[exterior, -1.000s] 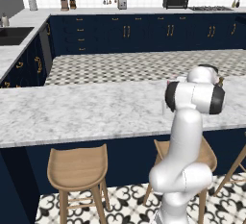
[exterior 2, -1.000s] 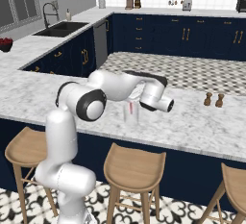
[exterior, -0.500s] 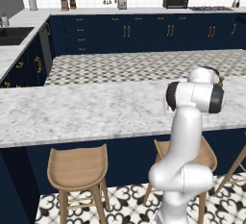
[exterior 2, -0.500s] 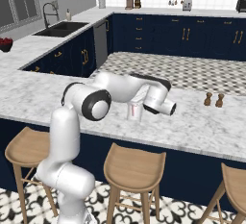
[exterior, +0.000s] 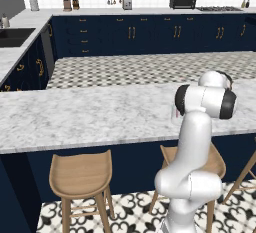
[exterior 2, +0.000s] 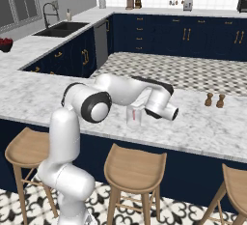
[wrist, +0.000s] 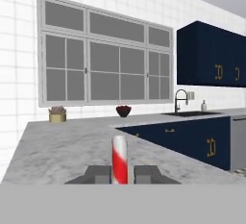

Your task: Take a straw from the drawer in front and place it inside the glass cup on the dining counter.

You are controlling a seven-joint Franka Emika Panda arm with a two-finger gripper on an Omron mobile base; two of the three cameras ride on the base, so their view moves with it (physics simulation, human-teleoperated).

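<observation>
My gripper (wrist: 122, 172) is shut on the straw (wrist: 119, 158), which stands upright, red and white, between the two dark fingertips (wrist: 98, 174). From the right base camera the hand reaches right over the dining counter (exterior 2: 202, 127) to the clear glass cup (exterior 2: 138, 119). A pink stretch of straw (exterior 2: 133, 117) shows within the cup's outline. In the left base view the arm hides most of the glass cup (exterior: 175, 113) at its left edge. I cannot tell which of the far navy cabinets holds the drawer.
Wooden stools (exterior 2: 135, 163) stand under the counter's near edge, another stool (exterior: 82, 174) to the left. Salt and pepper shakers (exterior 2: 214, 100) sit right of the hand. A sink (exterior 2: 60, 28) lies on the left counter. A red fruit bowl (wrist: 123, 110) is by the window.
The hand has sunk slightly and shifted a little right over the counter, carrying the straw lower at the glass cup. The base has not moved.
</observation>
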